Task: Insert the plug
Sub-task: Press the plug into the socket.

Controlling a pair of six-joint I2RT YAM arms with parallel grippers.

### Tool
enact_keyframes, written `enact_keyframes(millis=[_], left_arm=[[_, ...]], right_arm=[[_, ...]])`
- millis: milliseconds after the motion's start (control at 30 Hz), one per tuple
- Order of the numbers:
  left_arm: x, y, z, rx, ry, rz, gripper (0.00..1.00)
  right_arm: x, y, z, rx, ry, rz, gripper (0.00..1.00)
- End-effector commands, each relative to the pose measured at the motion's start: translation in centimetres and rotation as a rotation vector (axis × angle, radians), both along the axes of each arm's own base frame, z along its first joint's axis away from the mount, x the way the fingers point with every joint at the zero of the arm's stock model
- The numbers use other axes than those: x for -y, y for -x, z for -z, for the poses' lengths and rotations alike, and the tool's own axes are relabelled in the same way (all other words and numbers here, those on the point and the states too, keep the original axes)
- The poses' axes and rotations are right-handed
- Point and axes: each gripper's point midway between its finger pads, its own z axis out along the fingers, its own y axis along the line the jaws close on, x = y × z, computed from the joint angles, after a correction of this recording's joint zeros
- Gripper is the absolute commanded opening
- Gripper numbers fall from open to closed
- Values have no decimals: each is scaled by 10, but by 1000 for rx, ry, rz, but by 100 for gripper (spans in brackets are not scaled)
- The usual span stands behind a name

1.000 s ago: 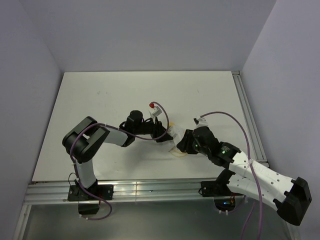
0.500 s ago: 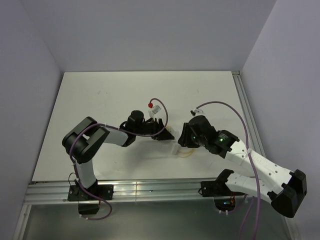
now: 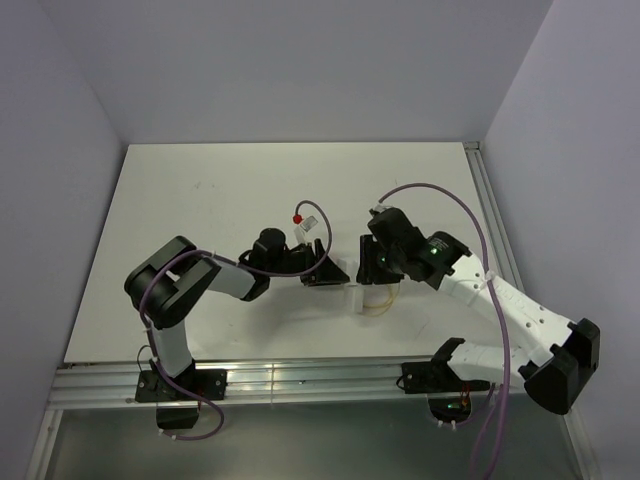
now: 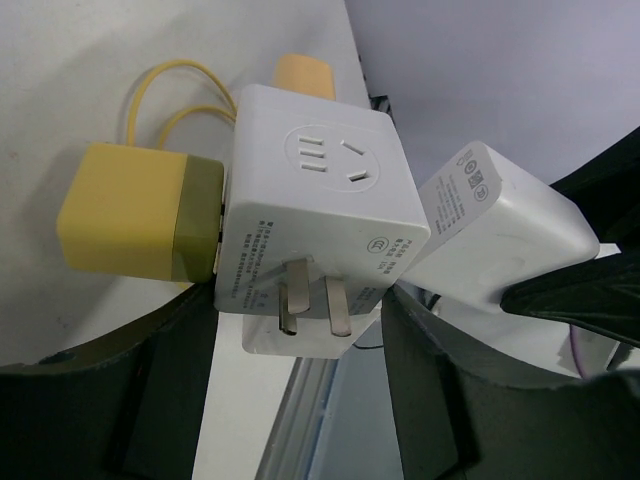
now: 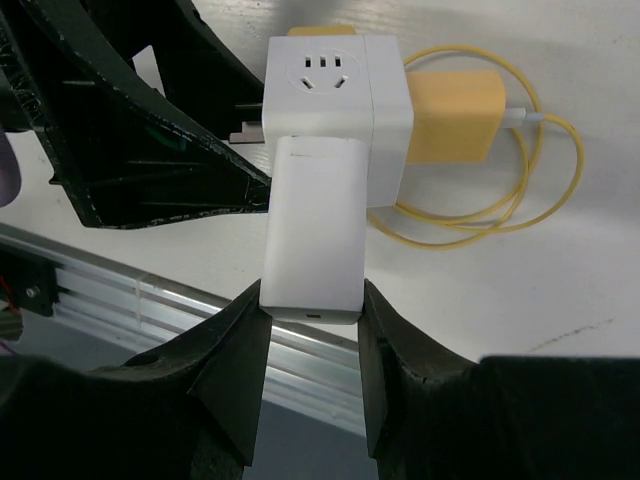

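Observation:
A white socket cube [image 4: 320, 200] with two metal prongs sits between the fingers of my left gripper [image 4: 300, 320], which is shut on its sides. A yellow adapter [image 4: 135, 210] with a looped yellow cable [image 5: 520, 190] is plugged into one face of the cube. The plug, a white charger block [image 5: 315, 230], is clamped in my right gripper [image 5: 310, 300]. Its far end is still clear of the socket cube [image 5: 335, 90], and its prongs are hidden. In the top view both grippers [image 3: 335, 272] [image 3: 372, 265] meet at the cube [image 3: 358, 297] near the table's front middle.
An aluminium rail [image 3: 300, 375] runs along the table's near edge, close below the grippers. Another rail [image 3: 495, 230] lines the right edge. Grey walls close in the left, back and right. A purple cable [image 3: 440, 195] arches over the right arm.
My right arm has swung away from the near edge and brought the plug near the socket cube. My left gripper has turned with the cube.

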Motion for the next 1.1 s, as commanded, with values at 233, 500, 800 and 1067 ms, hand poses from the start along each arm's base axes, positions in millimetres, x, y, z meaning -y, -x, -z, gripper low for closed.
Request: enact_keyframes(millis=[233, 500, 800, 1067], left_arm=[[10, 30, -55, -65, 284, 104, 0], [9, 44, -56, -153, 363, 103, 0], [11, 53, -46, -175, 375, 135, 0], [4, 57, -35, -194, 385, 121, 0]], right_arm=[[-39, -20, -49, 7, -71, -153, 0], [-45, -27, -48, -61, -36, -211, 0], [-48, -39, -50, -149, -29, -292, 0], [-51, -41, -46, -173, -38, -342, 0]])
